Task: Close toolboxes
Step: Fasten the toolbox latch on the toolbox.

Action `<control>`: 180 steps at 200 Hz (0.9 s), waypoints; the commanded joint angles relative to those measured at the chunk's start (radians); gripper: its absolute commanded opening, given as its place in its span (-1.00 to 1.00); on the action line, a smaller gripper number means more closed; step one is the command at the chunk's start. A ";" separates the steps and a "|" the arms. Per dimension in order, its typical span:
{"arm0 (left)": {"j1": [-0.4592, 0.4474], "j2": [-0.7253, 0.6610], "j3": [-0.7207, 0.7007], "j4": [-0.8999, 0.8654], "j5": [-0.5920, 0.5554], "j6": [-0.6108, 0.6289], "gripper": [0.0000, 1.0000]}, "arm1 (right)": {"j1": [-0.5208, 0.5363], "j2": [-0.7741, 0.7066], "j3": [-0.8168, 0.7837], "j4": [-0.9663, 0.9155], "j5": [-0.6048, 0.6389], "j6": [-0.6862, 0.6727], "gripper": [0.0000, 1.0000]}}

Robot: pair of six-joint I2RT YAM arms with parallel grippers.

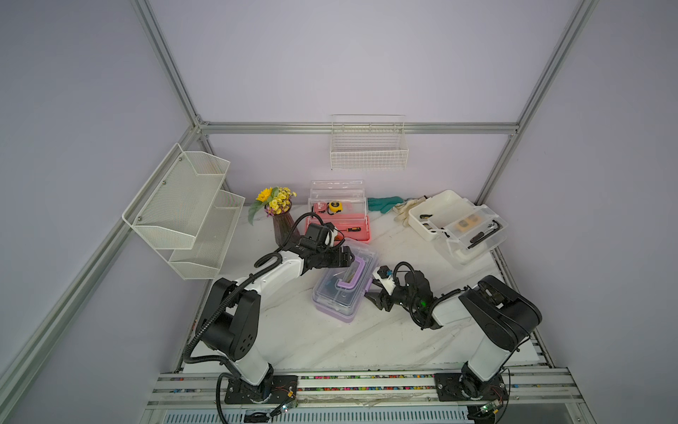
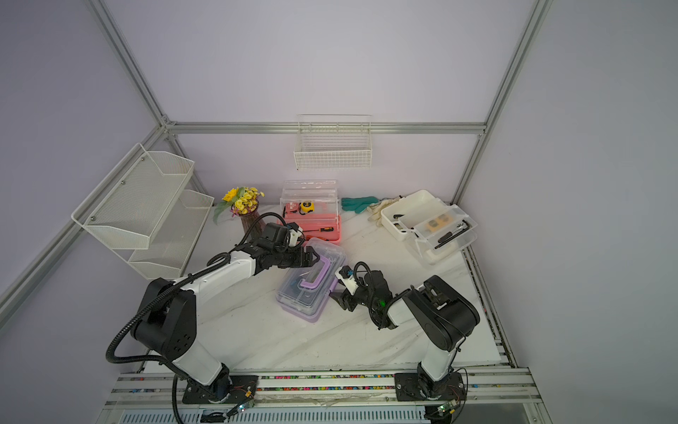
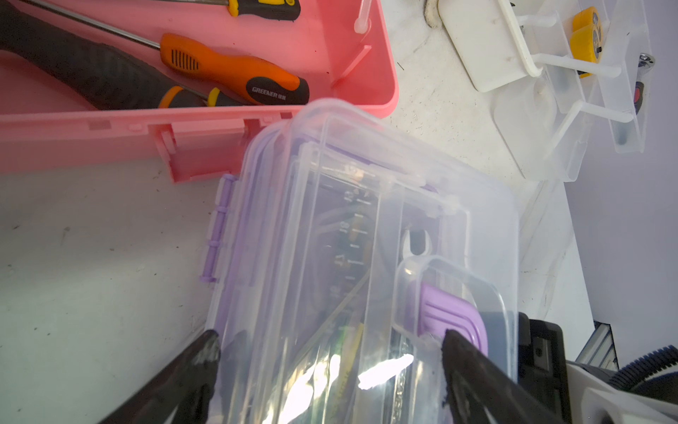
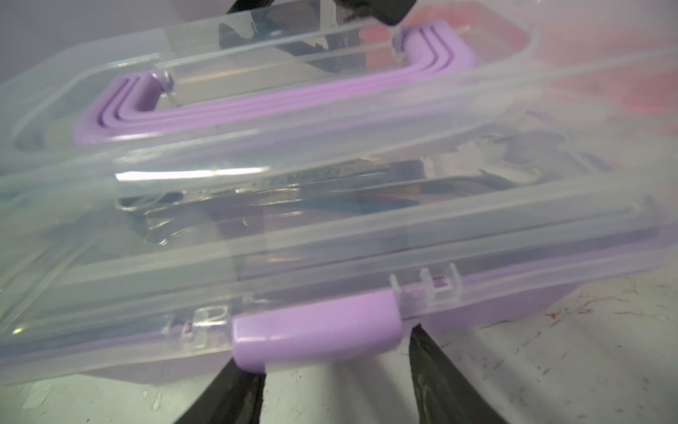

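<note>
Robot arm bases stand on a rail along the near edge of the white surface. At the surface's centre sits the purple toolbox, its clear lid down. Left end effector is spread wide over the lid top, its tips beside the purple handle, holding nothing. Right end effector is partly open at the box's front, jaws straddling the purple latch, gripping nothing. It looks like the latching step, though whether the latch has snapped home cannot be told. At the far edge the pink toolbox has its lid upright. In the far right corner the white toolbox lies open. Next, probably, the right gripper should close at the purple latch while the left stays over the purple box's lid.
</note>
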State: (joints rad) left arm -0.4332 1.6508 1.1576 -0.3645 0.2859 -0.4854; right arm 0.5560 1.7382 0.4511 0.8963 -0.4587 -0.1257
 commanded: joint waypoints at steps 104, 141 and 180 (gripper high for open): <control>-0.007 0.010 0.033 -0.056 -0.001 0.015 0.84 | -0.002 -0.083 -0.001 0.029 0.050 -0.035 -0.02; -0.007 0.019 0.033 -0.056 0.002 0.016 0.84 | -0.002 -0.126 0.011 -0.059 0.080 -0.040 -0.03; -0.007 0.025 0.033 -0.053 0.002 0.019 0.84 | -0.002 -0.142 -0.019 -0.048 0.086 -0.024 -0.03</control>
State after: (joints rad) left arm -0.4385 1.6527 1.1576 -0.3653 0.2867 -0.4850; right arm 0.5583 1.6493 0.4423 0.7761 -0.3985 -0.1448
